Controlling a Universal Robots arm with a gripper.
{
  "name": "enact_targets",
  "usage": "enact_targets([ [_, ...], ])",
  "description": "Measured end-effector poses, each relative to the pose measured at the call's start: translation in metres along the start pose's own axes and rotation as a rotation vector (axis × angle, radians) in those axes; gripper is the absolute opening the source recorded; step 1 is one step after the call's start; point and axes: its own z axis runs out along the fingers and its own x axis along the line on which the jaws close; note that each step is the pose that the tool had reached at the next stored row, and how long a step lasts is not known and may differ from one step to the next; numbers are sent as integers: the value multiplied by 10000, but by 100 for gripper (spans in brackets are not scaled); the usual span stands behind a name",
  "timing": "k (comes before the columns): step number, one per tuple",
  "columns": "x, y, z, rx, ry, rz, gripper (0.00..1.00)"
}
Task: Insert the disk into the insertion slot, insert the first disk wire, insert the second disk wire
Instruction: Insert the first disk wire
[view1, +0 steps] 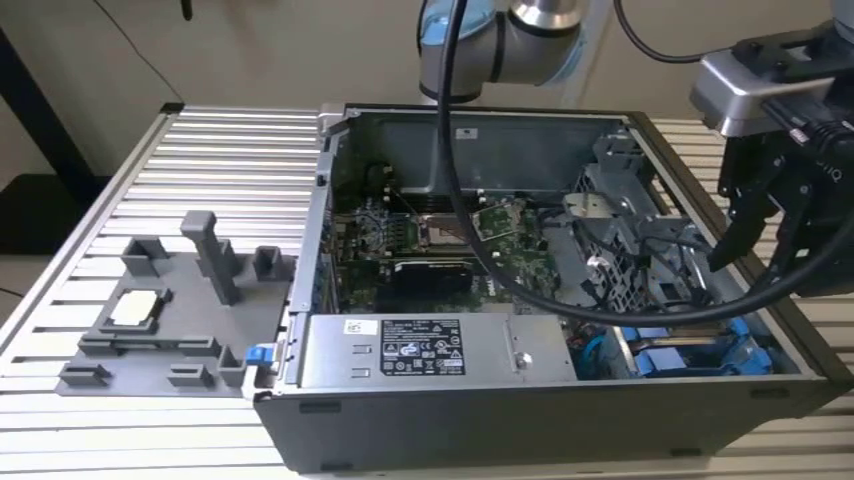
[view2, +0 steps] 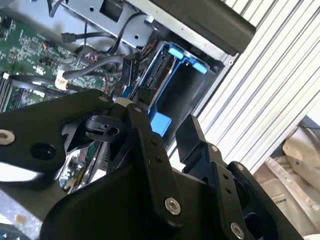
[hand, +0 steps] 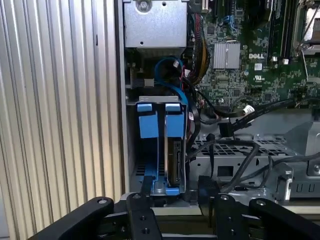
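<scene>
1. Above the drive corner of the open dark grey metal computer case, the black two-fingered gripper hangs with its fingers partly open, gripping nothing.
2. Below it, the silver-grey rectangular disk in its bright blue plastic carrier sits inside the grey metal insertion slot, blue tabs facing the gripper.
3. Loose black cables lie just beside the slot, across a perforated grey cage.
4. The case stands on a ribbed aluminium table.
</scene>
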Motion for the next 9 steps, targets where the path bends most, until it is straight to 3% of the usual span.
enact_targets([
  [2,-3,10,7,257,-9,-19,49],
  [3,-10,11,15,306,-9,-40,49],
  [6,-32,12,26,309,73,-260,49],
  [9,-73,18,46,371,64,-524,49],
])
